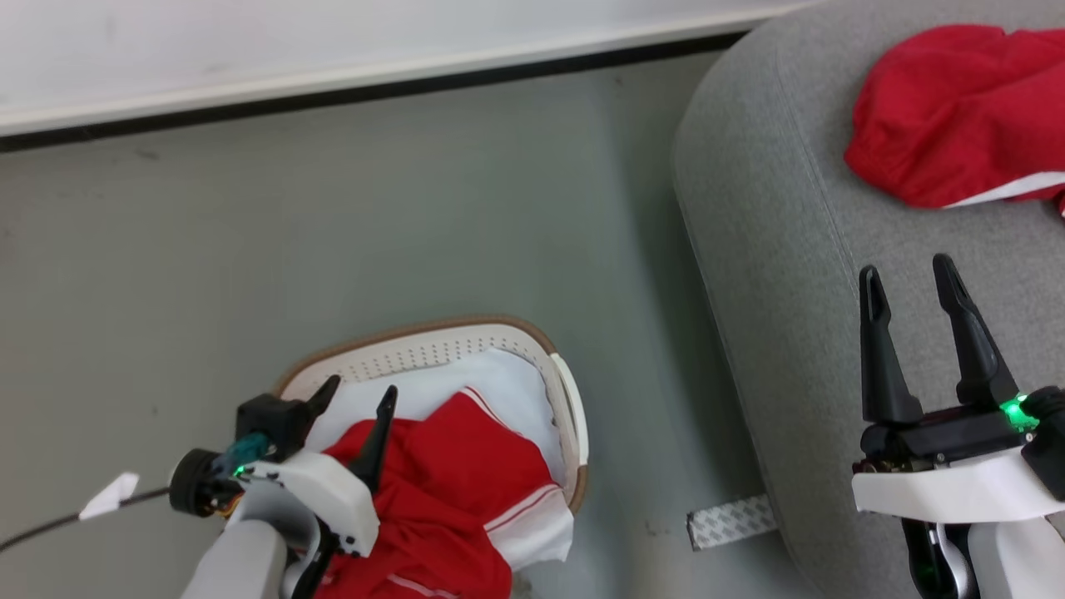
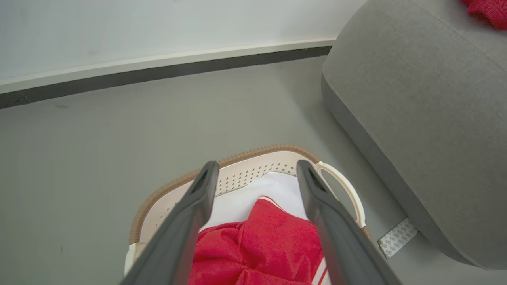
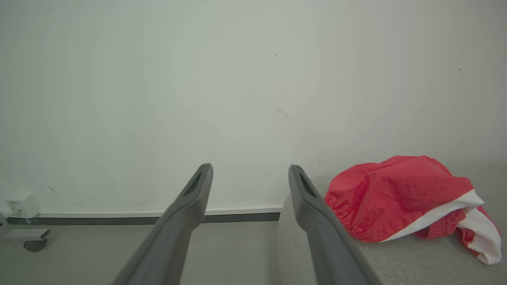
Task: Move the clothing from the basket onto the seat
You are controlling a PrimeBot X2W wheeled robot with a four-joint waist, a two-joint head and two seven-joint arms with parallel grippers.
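Two grippers are counted, and both are spread. The left gripper is seen at the lower left of the head view, its fingers parted with nothing pinched between them, poised over the basket. Whether a fingertip brushes the fabric cannot be told. The right gripper is picked up at the lower right, jaws wide and empty, held above the seat.

One basket is counted at lower centre: cream, perforated, brown-rimmed, with a white handle shown on its right side. Inside it, red-and-white clothing is bunched and spills over the lower right rim; how many pieces are folded in there cannot be told. One more red garment, edged in white, is spotted crumpled on the seat at the upper right. One seat is counted, grey, woven and round-edged, filling the right side, near the basket but apart from it.

One patterned strip is noted flat on the floor, touching the seat's base. The floor is seen to be smooth grey-green. Along the top, a pale wall is met by a white skirting over a dark line. In the right wrist view, one caster and one small white box are caught at the lower left.
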